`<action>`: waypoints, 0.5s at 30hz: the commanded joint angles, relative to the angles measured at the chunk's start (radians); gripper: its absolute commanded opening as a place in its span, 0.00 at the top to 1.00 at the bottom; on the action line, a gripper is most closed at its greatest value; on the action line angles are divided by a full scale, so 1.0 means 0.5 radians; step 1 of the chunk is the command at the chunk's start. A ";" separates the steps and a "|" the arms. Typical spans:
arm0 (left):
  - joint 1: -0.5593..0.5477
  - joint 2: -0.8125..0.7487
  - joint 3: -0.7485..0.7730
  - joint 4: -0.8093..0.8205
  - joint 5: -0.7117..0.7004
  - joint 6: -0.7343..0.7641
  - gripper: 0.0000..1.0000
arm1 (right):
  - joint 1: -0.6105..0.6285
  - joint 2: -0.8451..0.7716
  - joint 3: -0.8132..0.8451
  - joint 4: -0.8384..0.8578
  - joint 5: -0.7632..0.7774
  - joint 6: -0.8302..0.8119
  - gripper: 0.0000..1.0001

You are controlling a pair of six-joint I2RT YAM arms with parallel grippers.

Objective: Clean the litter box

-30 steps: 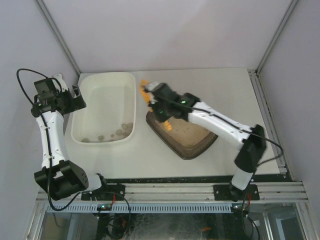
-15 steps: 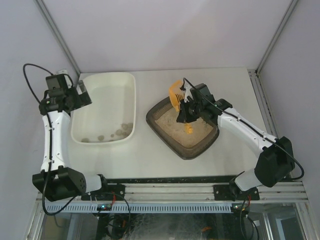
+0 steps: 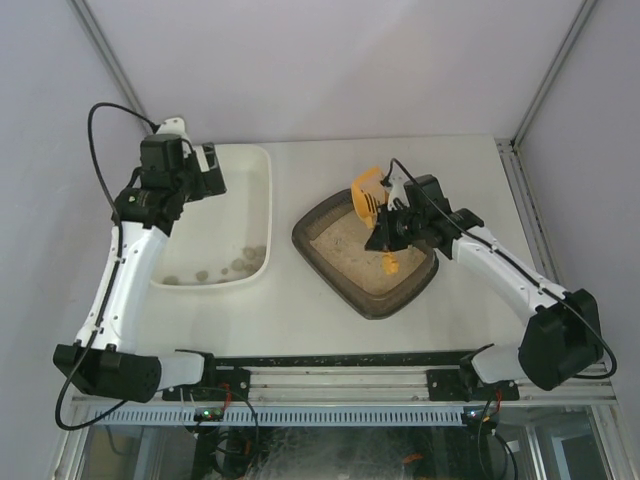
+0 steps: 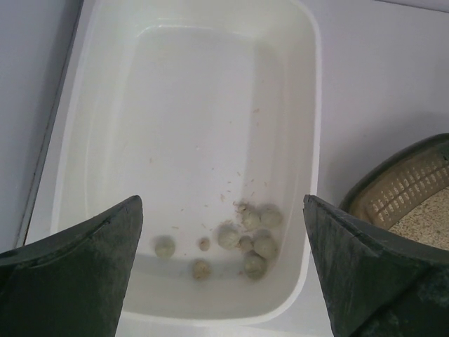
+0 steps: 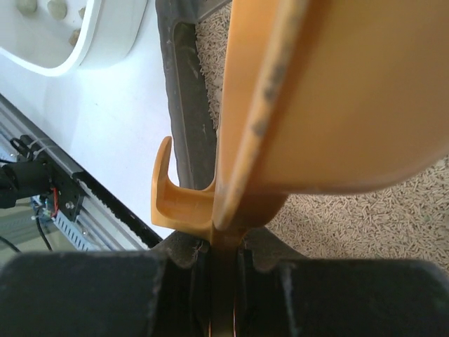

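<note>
White tabletop [image 3: 290,310], left fingers [image 4: 77,274] spread over tub [image 4: 210,105], right fingers [image 5: 84,295] pinching orange scoop [image 5: 337,91] above litter box [image 5: 188,105]

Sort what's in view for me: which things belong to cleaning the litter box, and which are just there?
Belongs to the job:
- litter box
- orange scoop, held by the right gripper
- white tub
- clumps in the tub
- left gripper, open over the tub

Just there:
- table
- metal rail at the near edge
</note>
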State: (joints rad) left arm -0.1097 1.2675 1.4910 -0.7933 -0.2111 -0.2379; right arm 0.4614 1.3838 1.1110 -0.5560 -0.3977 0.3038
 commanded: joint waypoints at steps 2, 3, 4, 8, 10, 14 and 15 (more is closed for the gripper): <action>-0.145 -0.065 -0.272 0.455 -0.120 0.191 0.00 | -0.028 -0.288 -0.201 0.326 -0.209 0.131 1.00; -0.162 -0.109 -0.419 0.566 -0.083 0.188 0.00 | -0.030 -0.336 -0.255 0.374 -0.220 0.159 1.00; -0.186 -0.139 -0.522 0.675 -0.040 0.167 0.00 | -0.038 -0.376 -0.294 0.416 -0.239 0.193 1.00; -0.403 -0.187 -0.828 1.123 0.030 0.148 0.00 | -0.048 -0.436 -0.309 0.498 -0.290 0.336 1.00; -0.478 -0.097 -0.827 1.197 -0.003 0.152 0.00 | -0.048 -0.417 -0.241 0.470 -0.221 0.410 1.00; -0.549 0.164 -0.747 1.343 -0.131 0.128 0.00 | -0.065 -0.324 -0.023 0.127 0.003 0.429 1.00; -0.575 0.219 -0.726 1.395 -0.170 0.162 0.00 | -0.072 -0.314 0.007 0.079 0.051 0.423 1.00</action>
State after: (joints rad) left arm -0.3698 1.2873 1.0882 -0.2859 -0.2298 -0.1818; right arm 0.4389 1.2118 1.0130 -0.4416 -0.4675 0.4770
